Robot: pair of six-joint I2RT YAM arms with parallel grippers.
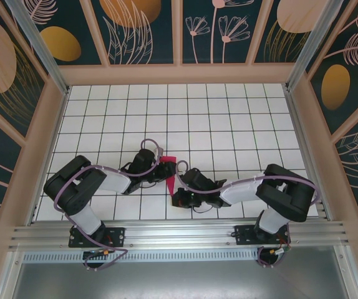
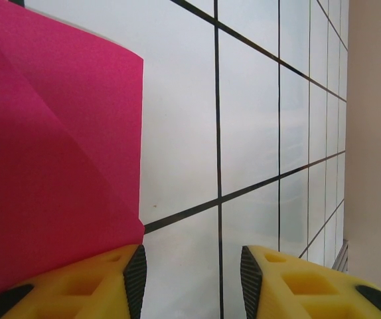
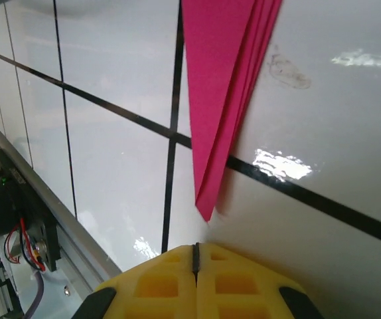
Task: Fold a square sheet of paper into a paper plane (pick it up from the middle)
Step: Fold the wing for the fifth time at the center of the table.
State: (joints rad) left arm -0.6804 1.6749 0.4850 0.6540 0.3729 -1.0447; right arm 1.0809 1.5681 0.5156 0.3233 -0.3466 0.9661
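The square sheet of paper point(image 1: 168, 169) lies on the white tiled table as a folded, narrow, pointed magenta shape between the two arms. Its wide end point(image 2: 51, 146) shows a diagonal crease in the left wrist view. My left gripper point(image 2: 192, 266) stands open over bare tile, and the paper's edge lies just outside its left finger point(image 2: 135, 276), with nothing between the jaws. The layered pointed tip point(image 3: 220, 80) ends a short way ahead of my right gripper point(image 3: 195, 249), which is shut on nothing. From above, the left gripper point(image 1: 158, 167) is beside the paper's wide end and the right gripper point(image 1: 178, 185) is by the tip.
The gridded table point(image 1: 229, 118) stretches away behind the arms. An aluminium rail point(image 1: 179, 233) runs along the near edge and also appears as the rail point(image 3: 38, 199) in the right wrist view. Patterned enclosure walls point(image 1: 35, 124) stand on three sides.
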